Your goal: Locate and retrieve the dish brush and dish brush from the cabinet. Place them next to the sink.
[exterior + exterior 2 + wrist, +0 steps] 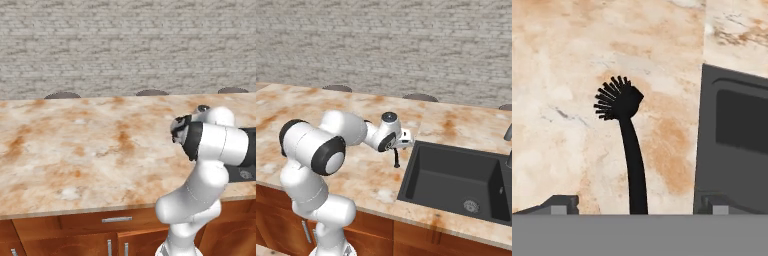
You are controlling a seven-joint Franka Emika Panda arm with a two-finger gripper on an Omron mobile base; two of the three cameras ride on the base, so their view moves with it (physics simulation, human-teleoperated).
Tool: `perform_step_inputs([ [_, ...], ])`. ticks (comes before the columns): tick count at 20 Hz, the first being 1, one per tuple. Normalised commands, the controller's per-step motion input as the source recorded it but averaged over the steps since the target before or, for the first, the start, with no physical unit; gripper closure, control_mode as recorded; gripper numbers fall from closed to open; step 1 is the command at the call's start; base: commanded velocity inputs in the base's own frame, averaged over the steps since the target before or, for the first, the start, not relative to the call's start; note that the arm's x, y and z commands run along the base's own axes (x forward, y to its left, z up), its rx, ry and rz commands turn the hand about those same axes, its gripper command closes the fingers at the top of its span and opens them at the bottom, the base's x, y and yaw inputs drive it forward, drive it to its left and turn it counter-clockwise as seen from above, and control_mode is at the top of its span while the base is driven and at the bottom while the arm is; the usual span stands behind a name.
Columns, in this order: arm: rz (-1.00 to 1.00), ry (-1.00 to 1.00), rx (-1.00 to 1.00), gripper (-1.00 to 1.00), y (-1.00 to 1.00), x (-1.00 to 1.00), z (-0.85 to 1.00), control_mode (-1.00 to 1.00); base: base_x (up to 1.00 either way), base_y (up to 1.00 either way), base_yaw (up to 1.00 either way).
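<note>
Hand view: gripper [634, 202] jaws stand wide, 1 dark tip either side of the dish brush [626, 140] handle, not pinching it. Brush lies flat on the marble counter [567, 90], bristle head toward the back, handle toward the front. Sink [732, 145] edge sits just right of it.

Right base view: gripper [398, 145] sits low over the counter [296, 105] with the brush [396, 159] below it, just left of the sink [456, 175] rim. That spot reads as "next to the sink", so I judge this is the release step.

To do it well: lift straight up, no sideways drag, so the brush stays on the stone, not in the basin. Main risk: nudging it while retreating.

Around: faucet [508, 142] at far right, well apart. Stool tops [420, 97] beyond the far edge, drawer fronts [117, 220] below. Nothing blocks a vertical retreat. A 2nd brush: not seen here.
</note>
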Motion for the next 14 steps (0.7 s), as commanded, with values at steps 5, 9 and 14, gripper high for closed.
perform_step_inputs([
  [5, -0.18, 0.02, 0.06, -1.0, 0.13, -0.31, 0.94, -1.0, 0.0, 0.0, 0.0],
  [9, -0.22, 0.01, 0.04, -1.0, 0.43, 0.0, 0.48, -1.0, 0.0, 0.0, 0.0],
  [14, -0.21, 0.03, 0.07, -1.0, 0.43, -0.05, 0.45, -1.0, 0.0, 0.0, 0.0],
])
